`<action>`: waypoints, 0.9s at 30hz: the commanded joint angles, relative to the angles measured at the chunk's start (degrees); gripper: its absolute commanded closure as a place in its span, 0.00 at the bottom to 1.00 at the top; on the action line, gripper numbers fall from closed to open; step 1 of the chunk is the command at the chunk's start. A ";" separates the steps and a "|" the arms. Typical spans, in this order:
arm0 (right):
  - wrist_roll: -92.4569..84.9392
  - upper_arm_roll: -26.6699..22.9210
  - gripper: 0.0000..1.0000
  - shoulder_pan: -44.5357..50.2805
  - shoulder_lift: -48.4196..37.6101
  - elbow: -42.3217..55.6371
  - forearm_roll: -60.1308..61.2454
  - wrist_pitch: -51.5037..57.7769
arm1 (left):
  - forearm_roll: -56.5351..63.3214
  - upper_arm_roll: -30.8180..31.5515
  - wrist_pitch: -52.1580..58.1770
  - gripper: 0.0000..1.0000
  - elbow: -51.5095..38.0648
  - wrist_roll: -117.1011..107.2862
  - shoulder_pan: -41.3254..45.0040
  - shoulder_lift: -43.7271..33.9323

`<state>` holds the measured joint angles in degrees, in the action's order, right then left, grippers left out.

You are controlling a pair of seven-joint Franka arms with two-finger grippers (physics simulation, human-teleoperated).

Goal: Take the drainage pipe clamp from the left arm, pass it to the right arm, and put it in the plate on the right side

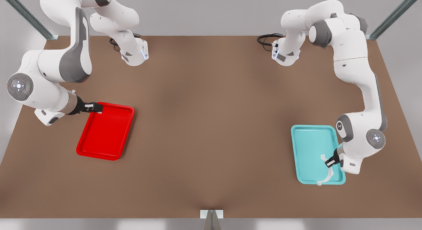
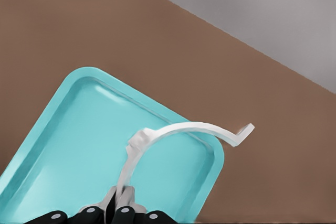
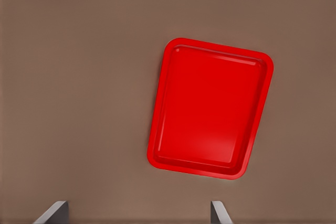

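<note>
The left gripper (image 1: 330,162) is pinching the drainage pipe clamp (image 1: 326,170) between nearly closed fingers, gripping it by 1 end over the teal tray (image 1: 308,147) at the front view's right. The clamp's arc is extending away from the fingers, its far tab pointing out past the tray's rim. The right gripper (image 1: 95,107) is waiting with fingers spread wide, holding nothing, above the plate (image 1: 105,134), well apart, so the handover is calling for both arms to be closing that gap.

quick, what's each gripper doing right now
left gripper: shut on the drainage pipe clamp, over the teal tray.
right gripper: open, holding nothing, over the red plate.
</note>
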<state>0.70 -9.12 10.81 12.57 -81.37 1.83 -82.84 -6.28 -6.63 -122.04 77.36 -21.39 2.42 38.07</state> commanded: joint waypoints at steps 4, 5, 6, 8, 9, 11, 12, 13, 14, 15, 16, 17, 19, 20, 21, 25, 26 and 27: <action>-0.17 0.06 0.00 1.58 0.35 -0.02 -0.07 -2.06 | 0.22 0.12 25.09 0.79 -9.95 -8.49 12.52 -0.54; -1.57 0.06 0.00 2.64 0.79 -0.11 0.98 -3.73 | 0.22 0.04 25.00 0.79 -10.66 -8.66 16.73 -0.54; -5.00 0.15 0.00 2.81 1.31 -0.19 3.35 -4.70 | 0.22 -0.05 24.65 0.79 -11.00 -8.66 19.81 -0.54; -12.29 0.15 0.00 2.72 2.81 -0.28 6.17 -5.40 | 0.04 0.12 22.99 0.79 -15.05 -13.32 25.35 0.95; -15.89 0.15 0.00 2.64 3.86 -0.28 8.45 -6.28 | -0.05 0.21 19.21 0.79 -14.96 -15.17 27.46 2.01; -27.14 0.06 0.00 2.02 6.93 -0.11 14.08 -7.60 | -0.31 2.48 15.34 0.79 -14.96 -14.90 29.93 3.59; -32.68 0.06 0.00 2.11 8.69 0.16 15.75 -8.30 | -0.31 4.26 14.90 0.79 -15.05 -15.08 31.15 4.03; -37.60 0.06 0.00 2.28 10.36 0.42 18.38 -9.00 | -0.31 4.96 14.37 0.79 -15.14 -15.17 32.30 4.03; -39.89 0.15 0.00 2.98 11.42 0.51 19.35 -10.59 | -0.49 6.88 12.10 0.79 -15.22 -14.91 32.30 4.03; -42.96 0.59 0.00 3.78 12.12 0.60 19.53 -12.34 | -0.49 7.77 10.59 0.79 -15.40 -14.91 32.47 4.20; -47.36 1.73 0.00 4.22 14.14 1.30 20.49 -14.72 | -0.49 9.35 10.33 0.79 -18.30 -14.99 32.47 6.22; -52.72 3.58 0.00 4.22 17.65 4.37 21.55 -16.57 | -0.40 10.14 10.15 0.79 -18.92 -15.08 33.26 6.75; -58.96 6.12 0.00 4.66 22.05 8.24 22.34 -20.25 | 0.13 9.97 8.92 0.79 -18.92 -14.91 34.94 7.02; -62.66 7.00 0.00 4.66 23.02 8.16 22.34 -22.80 | 1.00 9.88 8.83 0.79 -19.01 -14.73 35.37 7.19; -65.28 7.18 0.00 4.74 23.02 7.81 22.34 -24.03 | 2.24 9.97 8.31 0.79 -19.36 -14.47 35.55 7.28; -87.18 7.53 0.00 6.59 23.73 7.72 22.43 -26.41 | 6.28 9.88 5.84 0.79 -19.71 0.03 36.08 7.46; -88.75 7.45 0.00 7.46 23.64 7.98 22.25 -26.85 | 6.28 9.88 5.76 0.79 -19.71 1.96 36.17 7.54; -92.19 7.53 0.00 8.08 23.73 7.45 22.25 -28.69 | 6.37 9.88 5.05 0.79 -19.71 2.50 36.17 7.55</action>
<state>-41.99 -1.61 18.49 36.33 -73.79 23.85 -105.84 -1.24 3.25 -114.24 57.69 -28.97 38.57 45.68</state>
